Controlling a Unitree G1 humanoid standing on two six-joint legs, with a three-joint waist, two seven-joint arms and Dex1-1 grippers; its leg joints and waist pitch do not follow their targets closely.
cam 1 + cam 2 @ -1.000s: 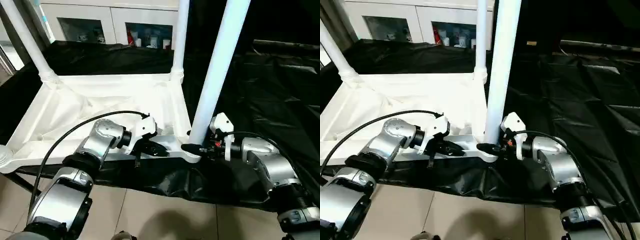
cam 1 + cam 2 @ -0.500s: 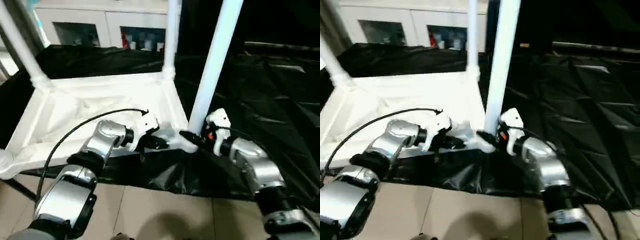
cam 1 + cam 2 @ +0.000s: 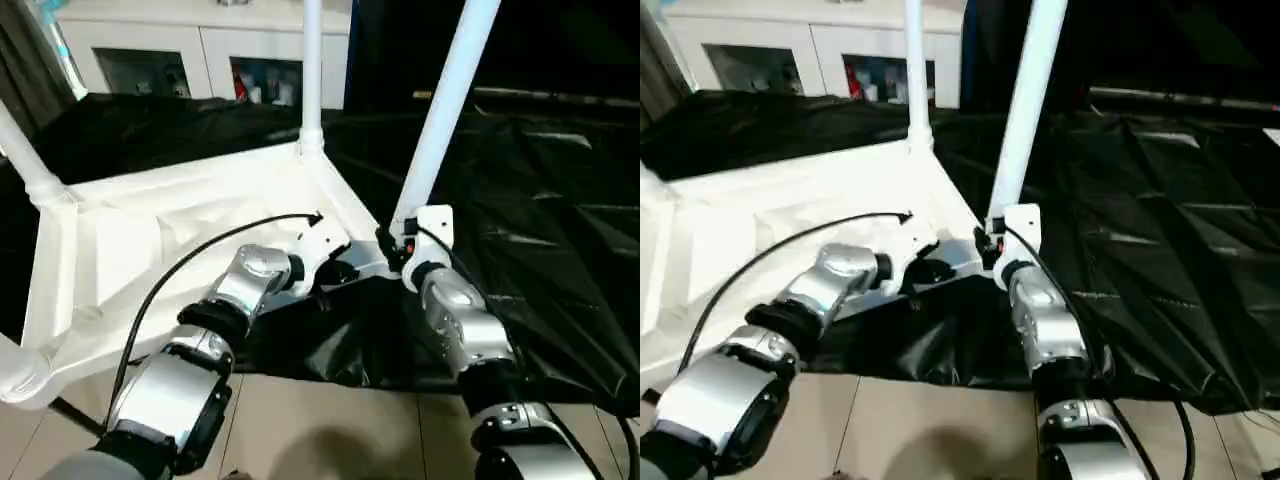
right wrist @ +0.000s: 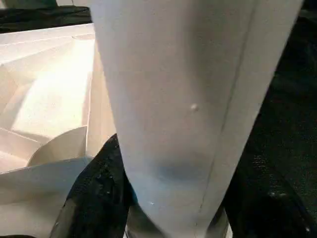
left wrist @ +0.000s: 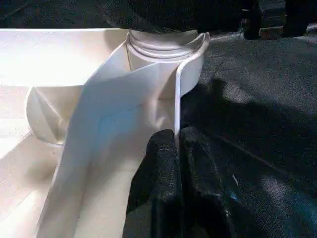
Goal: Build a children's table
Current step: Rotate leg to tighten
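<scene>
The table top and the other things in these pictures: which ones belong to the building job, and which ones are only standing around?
Belong to the job:
- table top, upside down, rim pinched by the left gripper
- near leg, gripped by the right gripper
- far leg, upright in its socket
- left leg

Only standing around:
- black sheet
- white cabinet

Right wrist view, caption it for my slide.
Right gripper clasps the white tapered tube leg above the white plastic tabletop.

white table top (image 3: 150,230), black sheet (image 3: 540,210)
</scene>
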